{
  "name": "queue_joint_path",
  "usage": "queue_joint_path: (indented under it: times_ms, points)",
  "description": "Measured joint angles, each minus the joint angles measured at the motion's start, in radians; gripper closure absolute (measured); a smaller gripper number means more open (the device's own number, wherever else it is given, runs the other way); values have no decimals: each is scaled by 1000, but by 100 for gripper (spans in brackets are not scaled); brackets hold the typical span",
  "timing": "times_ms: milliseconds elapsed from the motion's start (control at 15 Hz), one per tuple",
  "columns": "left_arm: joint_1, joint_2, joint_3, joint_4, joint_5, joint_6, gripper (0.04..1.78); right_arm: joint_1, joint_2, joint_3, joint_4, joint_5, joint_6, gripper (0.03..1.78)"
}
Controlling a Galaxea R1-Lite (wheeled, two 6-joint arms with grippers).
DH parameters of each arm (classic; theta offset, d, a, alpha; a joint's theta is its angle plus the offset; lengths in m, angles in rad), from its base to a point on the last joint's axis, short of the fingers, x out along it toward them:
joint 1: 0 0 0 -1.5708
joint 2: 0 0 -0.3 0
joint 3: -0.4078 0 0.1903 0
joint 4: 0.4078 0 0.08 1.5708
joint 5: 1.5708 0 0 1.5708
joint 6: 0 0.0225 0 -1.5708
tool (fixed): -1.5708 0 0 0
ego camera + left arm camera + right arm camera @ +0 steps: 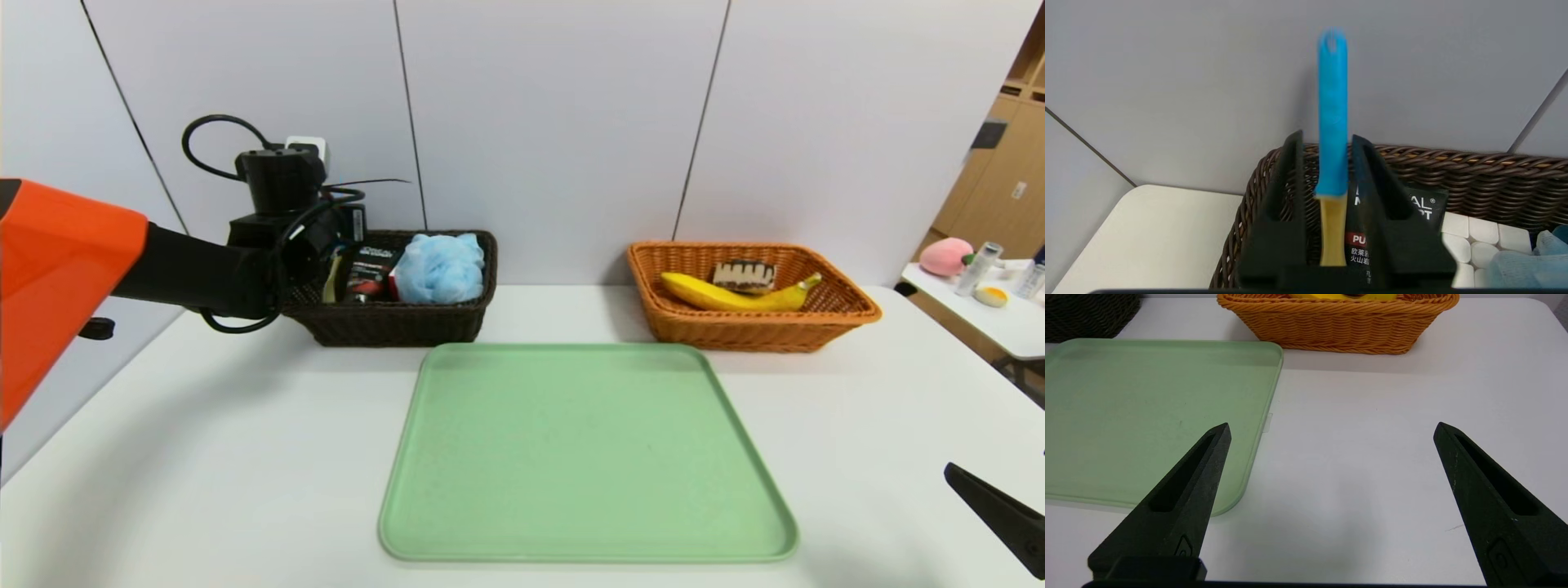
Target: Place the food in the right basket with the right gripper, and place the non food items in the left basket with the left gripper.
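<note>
The spoon (1333,134) has its bowl hidden below the left gripper's (1327,141) fingers. The puzzle cube (1470,245) is mostly covered by the tube (1412,208) and pouf (1527,265).

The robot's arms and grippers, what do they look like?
The left arm has a bright orange shell, then a black tube with looping black cables and a white box on top. The left gripper and right gripper each have two matte black, pointed wedge fingers with hollowed slots.

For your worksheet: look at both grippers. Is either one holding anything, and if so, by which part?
The left gripper, over the dark basket, has the spoon between its fingers at the lower blue handle; a firm grip cannot be told. The right gripper is open, holding nothing.
</note>
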State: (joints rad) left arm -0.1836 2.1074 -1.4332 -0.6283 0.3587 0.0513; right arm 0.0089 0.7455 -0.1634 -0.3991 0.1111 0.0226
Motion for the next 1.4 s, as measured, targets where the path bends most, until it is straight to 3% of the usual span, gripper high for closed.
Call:
queue_joint_path:
  times_ms: [133, 400, 667, 867, 1067, 1400]
  points:
    - [-1, 0, 0, -21, 0, -2, 99, 0, 0, -1, 0, 0, 0, 10]
    - [2, -9, -2, -30, 0, 0, 64, 0, 0, -5, -2, 0, 0, 10]
    - [2, -79, 41, -22, 0, 0, 43, 0, -1, -43, -2, -13, 0, 10]
    - [1, -245, 233, -24, -29, 21, 33, -1, -21, -115, 22, -33, -15, 10]
    - [0, -488, 444, -6, -55, 56, 26, -2, -95, -206, 169, -36, -34, 10]
    - [10, -958, 788, 111, -40, 93, 19, -4, -311, -334, 515, -36, -38, 10]
